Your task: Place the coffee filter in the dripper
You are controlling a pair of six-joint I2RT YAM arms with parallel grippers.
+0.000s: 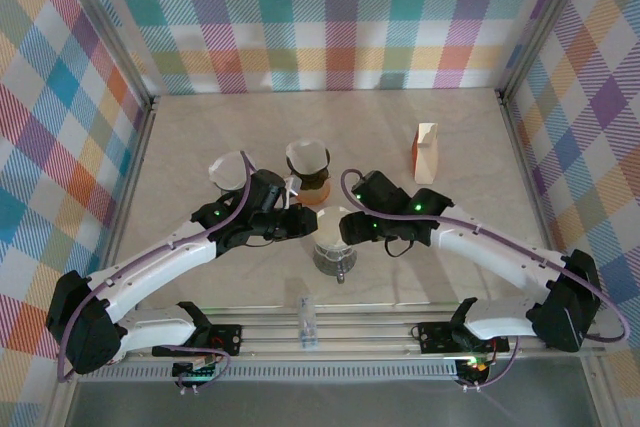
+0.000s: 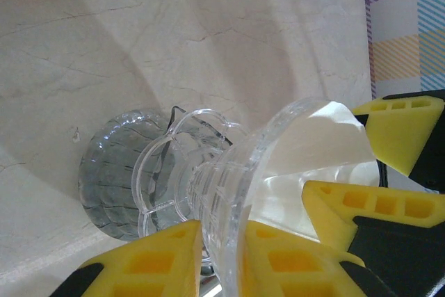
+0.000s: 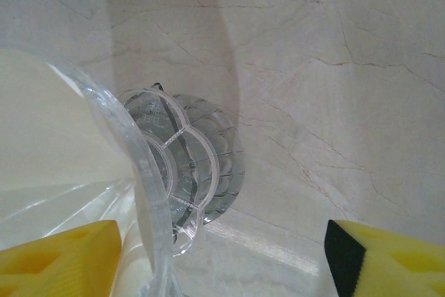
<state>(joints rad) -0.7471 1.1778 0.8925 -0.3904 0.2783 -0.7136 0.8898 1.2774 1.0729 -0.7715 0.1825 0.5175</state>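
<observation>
The clear plastic dripper (image 1: 333, 237) sits on a ribbed glass base (image 2: 111, 186) near the table's middle front. A white coffee filter (image 2: 327, 144) lies inside its cone. My left gripper (image 2: 221, 241) is shut on the dripper's rim, one yellow finger outside and one inside. From the other side, my right gripper (image 3: 222, 259) stands open across the rim (image 3: 149, 193): its left finger (image 3: 55, 259) is inside over the filter and its right finger (image 3: 389, 262) is well outside. In the top view the left gripper (image 1: 303, 219) and the right gripper (image 1: 348, 230) flank the dripper.
An orange-brown holder with white filters (image 1: 308, 172) stands just behind the dripper. A white filter (image 1: 230, 169) in a clear holder stands to its left. A small white-and-orange carton (image 1: 427, 152) stands at the back right. Checked walls close in three sides.
</observation>
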